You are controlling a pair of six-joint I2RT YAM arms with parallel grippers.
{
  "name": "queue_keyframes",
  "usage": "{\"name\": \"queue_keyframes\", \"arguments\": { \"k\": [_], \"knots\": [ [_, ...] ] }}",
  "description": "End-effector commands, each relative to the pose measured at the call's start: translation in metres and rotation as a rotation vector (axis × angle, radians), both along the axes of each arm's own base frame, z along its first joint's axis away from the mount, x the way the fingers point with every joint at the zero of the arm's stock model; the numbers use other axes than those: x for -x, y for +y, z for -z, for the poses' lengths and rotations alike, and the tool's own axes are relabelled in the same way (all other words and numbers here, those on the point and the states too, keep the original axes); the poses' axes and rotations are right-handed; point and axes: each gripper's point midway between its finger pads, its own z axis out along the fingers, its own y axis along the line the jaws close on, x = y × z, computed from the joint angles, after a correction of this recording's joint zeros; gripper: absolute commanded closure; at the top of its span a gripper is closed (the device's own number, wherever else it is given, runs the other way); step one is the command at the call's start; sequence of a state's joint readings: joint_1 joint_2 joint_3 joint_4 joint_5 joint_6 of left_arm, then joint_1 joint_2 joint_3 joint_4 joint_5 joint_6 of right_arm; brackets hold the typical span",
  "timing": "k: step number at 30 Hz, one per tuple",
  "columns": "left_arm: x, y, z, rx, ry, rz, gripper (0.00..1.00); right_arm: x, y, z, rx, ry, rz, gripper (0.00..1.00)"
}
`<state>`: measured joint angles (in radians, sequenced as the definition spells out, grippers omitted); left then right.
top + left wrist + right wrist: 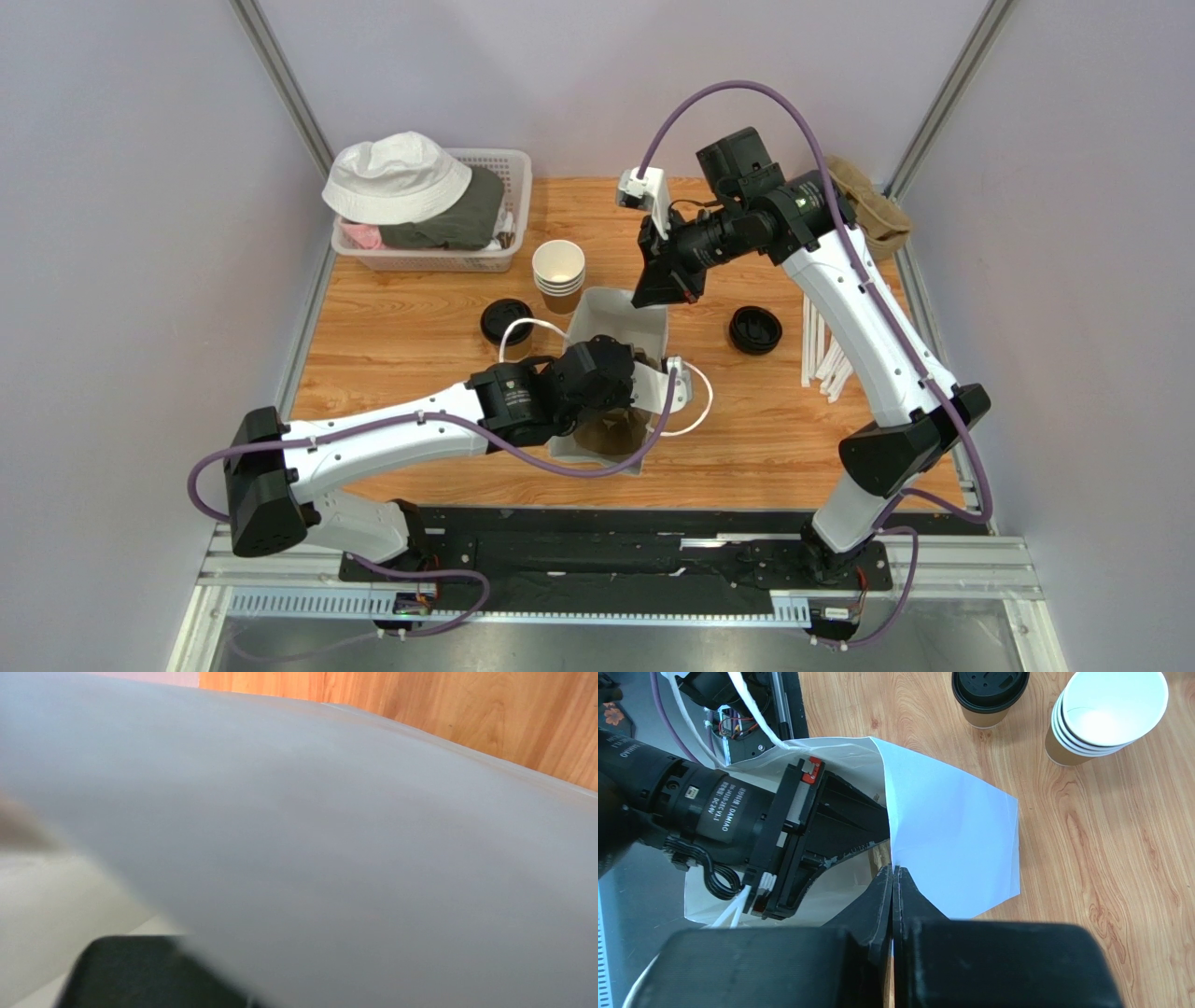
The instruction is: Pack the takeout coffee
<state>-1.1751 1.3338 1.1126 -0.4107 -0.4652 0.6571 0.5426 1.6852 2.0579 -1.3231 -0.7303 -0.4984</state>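
Observation:
The takeout coffee (pixel 989 693), a brown paper cup with a black lid (pixel 505 322), stands on the wooden table left of a white paper bag (pixel 617 315). The bag (pixel 955 833) stands open at the table's middle. My right gripper (pixel 894 871) is shut on the bag's far rim, reaching down from the far side (pixel 657 287). My left gripper (pixel 634 396) is inside the bag's mouth, and the bag wall hides its fingertips. In the left wrist view the blurred bag wall (pixel 337 847) fills the frame, with one dark finger (pixel 126 973) at the bottom. Neither gripper touches the coffee.
A stack of lidless paper cups (pixel 558 270) stands just behind the bag. A black-lidded item (pixel 755 331) sits right of it, beside white straws (pixel 825 357). A basket with a white hat (pixel 421 196) is far left; a brown paper bag (pixel 873 203) far right.

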Motion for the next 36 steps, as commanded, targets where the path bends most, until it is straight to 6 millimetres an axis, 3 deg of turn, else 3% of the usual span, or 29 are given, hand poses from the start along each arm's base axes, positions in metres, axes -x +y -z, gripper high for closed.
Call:
{"name": "queue_keyframes", "arguments": {
  "k": [1,9,12,16,21,25,36],
  "knots": [
    [0.001,-0.006,0.009,0.011,0.032,0.017,1.0,0.01,0.004,-0.021,-0.067,-0.056,-0.054,1.0],
    [0.0,-0.006,0.023,-0.022,0.039,0.023,0.99,0.011,0.005,-0.021,-0.071,-0.055,-0.061,1.0],
    [0.0,-0.004,0.022,-0.026,0.073,0.002,0.93,0.011,0.004,-0.02,-0.068,-0.061,-0.061,1.0],
    [-0.001,-0.004,0.006,0.002,0.081,-0.015,0.72,0.011,0.004,-0.018,-0.065,-0.062,-0.064,1.0],
    [0.0,-0.003,-0.014,0.038,0.074,-0.017,0.63,0.012,0.003,-0.016,-0.063,-0.062,-0.067,1.0],
    [0.0,-0.002,-0.025,0.044,0.068,-0.02,0.5,0.012,0.003,-0.014,-0.06,-0.06,-0.068,1.0],
    [0.0,0.001,-0.057,0.119,0.044,-0.032,0.46,0.012,0.003,-0.011,-0.057,-0.066,-0.072,1.0]
  ]
}}
